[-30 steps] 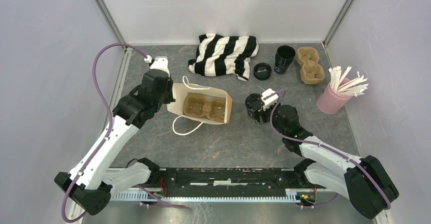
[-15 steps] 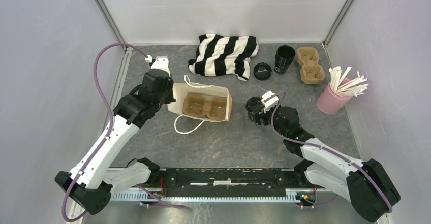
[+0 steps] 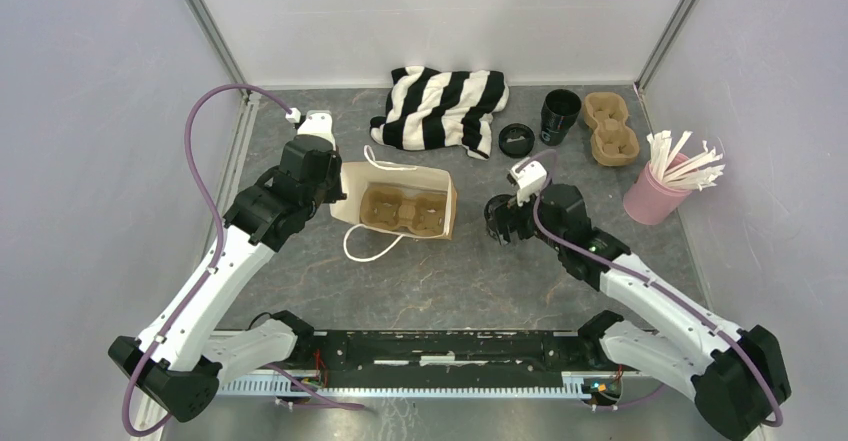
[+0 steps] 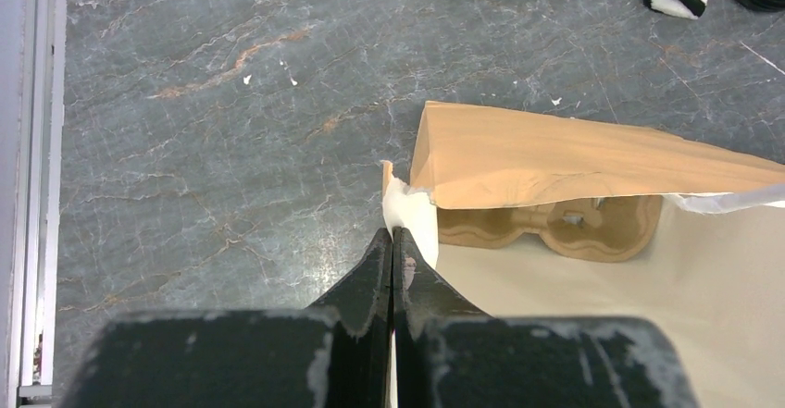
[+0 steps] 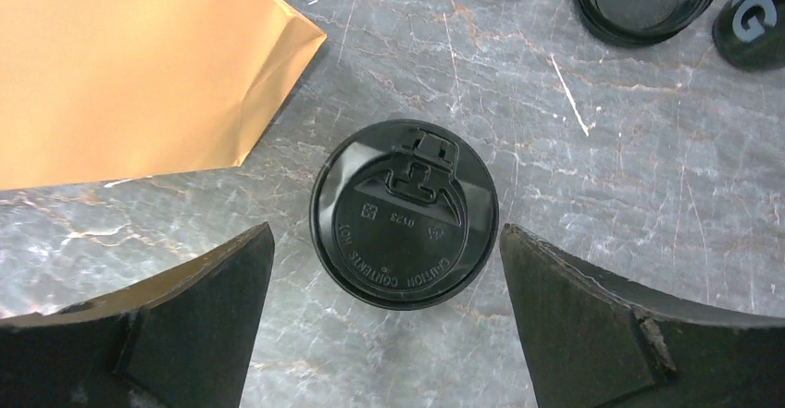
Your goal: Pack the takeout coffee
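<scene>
- A grey marbled table (image 3: 420, 271) carries everything.
- The left gripper (image 4: 393, 237), on the white-and-black left arm, is pinched tight on the 9 o'clock edge of the bag's mouth.
- The right gripper (image 5: 384, 241) hangs over the coffee with its jaws spread wide, one finger at 9 o'clock and one at 3 o'clock of the lid, not closed on it.
- A brown paper bag (image 3: 450, 211) with white cord handles sits just left of table centre, its mouth open.
- A black-and-white striped cloth (image 3: 445, 106) lies crumpled at 12 o'clock.
- A pink cup of white sticks (image 3: 650, 199) stands at 3 o'clock.
- A tan moulded-pulp cup carrier (image 3: 403, 211) lies inside the bag; a second one (image 3: 612, 129) lies at 2 o'clock.
- A lidless black cup (image 3: 560, 116) stands just beside that second carrier.
- The takeout coffee (image 5: 404, 214), a small black cup with a round black lid, stands upright on the table at 3 o'clock of the bag, near it but apart.
- A loose flat black lid (image 3: 516, 140) lies at 1 o'clock.
</scene>
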`<state>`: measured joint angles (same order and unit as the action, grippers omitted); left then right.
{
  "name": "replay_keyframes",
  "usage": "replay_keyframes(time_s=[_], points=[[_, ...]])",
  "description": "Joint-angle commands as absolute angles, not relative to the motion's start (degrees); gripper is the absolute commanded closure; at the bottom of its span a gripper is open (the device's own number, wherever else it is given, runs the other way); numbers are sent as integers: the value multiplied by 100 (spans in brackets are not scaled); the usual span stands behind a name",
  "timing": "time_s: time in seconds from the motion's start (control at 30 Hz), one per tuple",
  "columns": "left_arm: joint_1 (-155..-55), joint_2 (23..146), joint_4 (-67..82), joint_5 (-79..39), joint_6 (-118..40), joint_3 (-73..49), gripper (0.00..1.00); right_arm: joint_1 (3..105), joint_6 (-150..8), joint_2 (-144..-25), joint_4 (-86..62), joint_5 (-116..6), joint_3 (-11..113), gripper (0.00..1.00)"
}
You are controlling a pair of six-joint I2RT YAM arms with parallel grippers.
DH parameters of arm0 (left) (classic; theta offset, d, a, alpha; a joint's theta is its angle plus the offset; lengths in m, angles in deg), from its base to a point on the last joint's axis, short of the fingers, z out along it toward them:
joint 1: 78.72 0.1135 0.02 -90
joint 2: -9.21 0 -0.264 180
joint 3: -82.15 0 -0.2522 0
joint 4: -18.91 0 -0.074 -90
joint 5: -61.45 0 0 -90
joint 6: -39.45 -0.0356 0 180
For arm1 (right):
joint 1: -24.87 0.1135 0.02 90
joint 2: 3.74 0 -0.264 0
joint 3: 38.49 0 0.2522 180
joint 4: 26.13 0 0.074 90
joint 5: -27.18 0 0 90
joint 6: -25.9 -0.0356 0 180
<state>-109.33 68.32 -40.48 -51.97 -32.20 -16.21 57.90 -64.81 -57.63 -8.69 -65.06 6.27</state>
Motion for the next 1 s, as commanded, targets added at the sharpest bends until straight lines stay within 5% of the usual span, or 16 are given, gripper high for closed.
replay_keyframes(time_s=[0.0, 0.27, 0.4, 0.97], points=[[-10922, 6870, -3946, -5071, -3456, -1581, 98, 5836, -7384, -6030, 791, -6810, 1643, 2], [-10922, 6883, -3929, -5053, -3470, -1591, 98, 5824, -8437, -8521, 4695, -7279, 5482, 2], [-10917, 6869, -3920, -5036, -3481, -1598, 98, 5826, -8437, -9509, 5485, -7123, 6535, 2], [-10913, 6800, -3906, -5157, -3624, -1614, 98, 5724, -7914, -10153, 5160, -6824, 6440, 2]])
